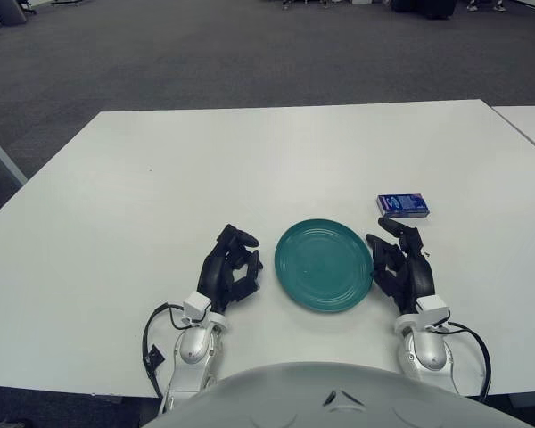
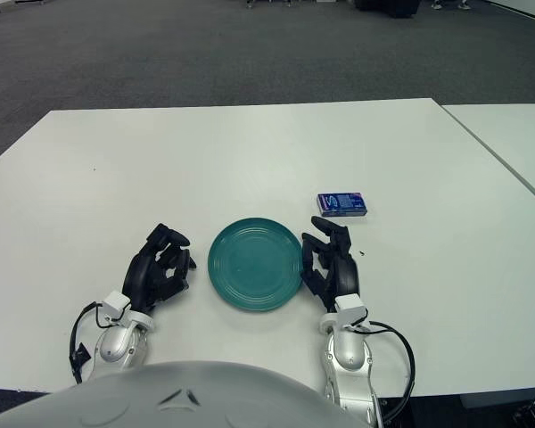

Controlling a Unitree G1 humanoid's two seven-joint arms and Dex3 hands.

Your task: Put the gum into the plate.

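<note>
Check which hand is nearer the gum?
Right. The right hand is just below the gum, beside the plate; the left hand is across the plate from it.

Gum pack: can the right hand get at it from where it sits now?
Probably yes. The gum pack lies flat on the white table, just beyond the right hand, apart from it, with bare table between them. The teal plate sits to that hand's left, off the path.
</note>
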